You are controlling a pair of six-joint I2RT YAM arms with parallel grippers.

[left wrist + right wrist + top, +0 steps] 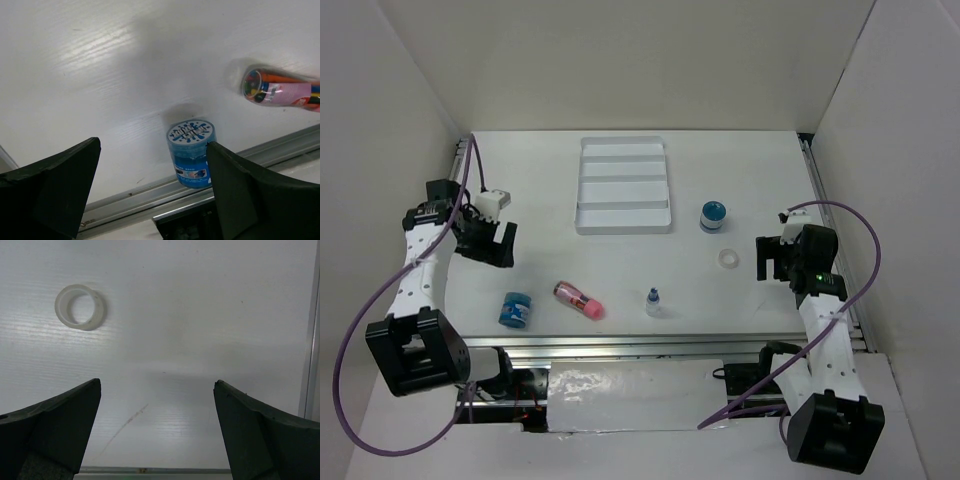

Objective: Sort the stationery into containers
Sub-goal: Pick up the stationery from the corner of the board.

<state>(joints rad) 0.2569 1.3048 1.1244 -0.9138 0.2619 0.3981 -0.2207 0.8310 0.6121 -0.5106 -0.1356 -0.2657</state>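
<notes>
The white tray [623, 181] lies flat on the far middle of the table [520, 180]. It is a long box shape, smooth like plastic, with thin walls that split it into four long slots. All four slots look bare.

Just to the right of the tray stands a squat round blue pot [713, 216] with a dark blue top. A little nearer than the tray on that same side lies the white ring [80, 306], a smooth, milky hoop lying flat. On the near side of the tray, well apart from it, three things sit in a row. The tiny clear bottle [653, 302] with a blue cap stands below the tray's right end. The pink tube [282, 92] lies on its side below the tray's left end, and its clear end shows bright colours inside. The second blue pot [190, 152] is further left, see-through blue with a white and blue splash pattern on its lid.

The left gripper [490, 248] hangs left of the tray, its black jaws spread wide with nothing in them. The right gripper [765, 260] is right of the tray, beside the ring, jaws also spread wide and holding nothing.

The table is white with faint fine lines. A silver metal rail [650, 345] runs along its near edge. Plain white walls [650, 60] stand around it.
</notes>
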